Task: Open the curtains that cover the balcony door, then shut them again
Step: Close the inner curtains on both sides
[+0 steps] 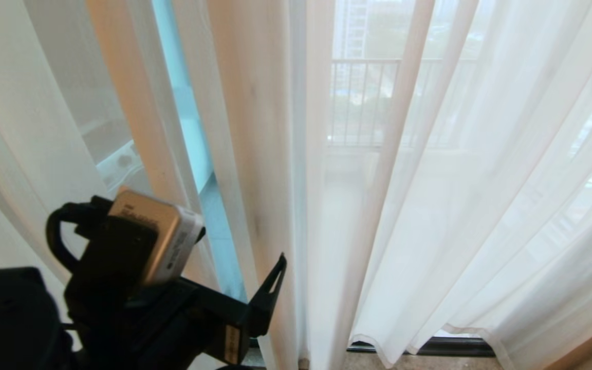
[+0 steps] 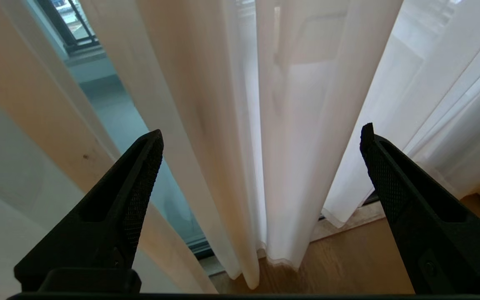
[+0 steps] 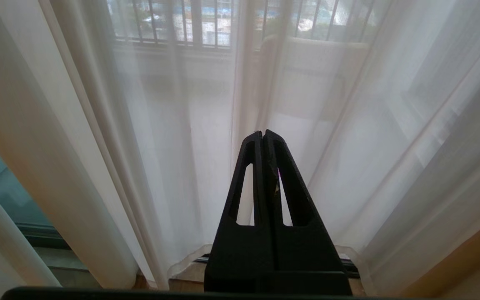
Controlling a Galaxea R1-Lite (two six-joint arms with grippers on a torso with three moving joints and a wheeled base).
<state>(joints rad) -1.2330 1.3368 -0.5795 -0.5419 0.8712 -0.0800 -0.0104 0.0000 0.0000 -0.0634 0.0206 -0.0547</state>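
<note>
left gripper [image 2: 261, 137]: fingers spread wide, nothing between them; it hangs in front of the curtains, aimed at the bunched folds where the panels meet, and touches no fabric. in the head view it sits low on the left, one black fingertip [image 1: 275, 277] just beside a cream fold.
right gripper [image 3: 263, 135]: fingers pressed together, pinching nothing; it hangs apart from the sheer cloth, pointing at it.
curtains [image 1: 455, 180]: sheer white panels in soft vertical folds across nearly the whole view, cream where bunched near the middle, hems hanging just over the floor.
gap in curtains: a narrow slit left of the bunched folds, between two cream folds.
balcony door [image 1: 188, 118]: bare glass with a bluish tint shows through that slit; its dark bottom track [image 1: 455, 348] runs under the hems on the right.
railing [image 1: 363, 97]: vertical bars seen through the sheer cloth, with buildings beyond.
floor [image 2: 348, 258]: wood-toned boards by the hems, with a pale sill strip along the door track.
</note>
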